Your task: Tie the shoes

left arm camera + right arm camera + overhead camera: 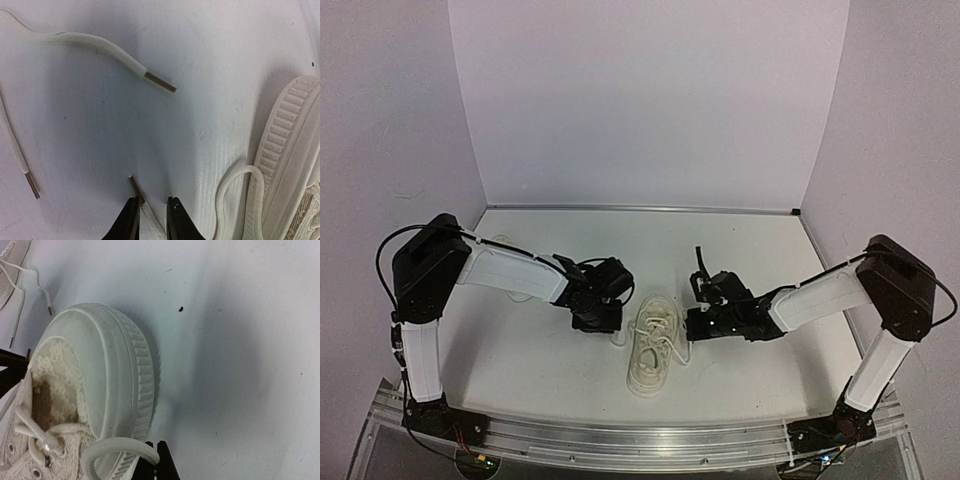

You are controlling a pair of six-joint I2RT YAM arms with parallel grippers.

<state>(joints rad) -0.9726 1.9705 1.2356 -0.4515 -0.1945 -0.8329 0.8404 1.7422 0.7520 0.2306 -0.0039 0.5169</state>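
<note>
Sneaker (652,350) lay mid-frame on the surface (520,350); left end effector (152,201) straddled a lace tip (135,186), grip unclear; right end effector (155,450) was clenched beside a lace loop (115,446).

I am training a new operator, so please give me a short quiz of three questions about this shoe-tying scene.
1. True or false: the right gripper has its jaws wide open.
2. What lies between the jaws of the left gripper? A) a lace end B) a pen C) nothing
3. Fill in: in the top view, the sneaker lies ___ the two grippers.
Key: 1 false; 2 A; 3 between.
</note>
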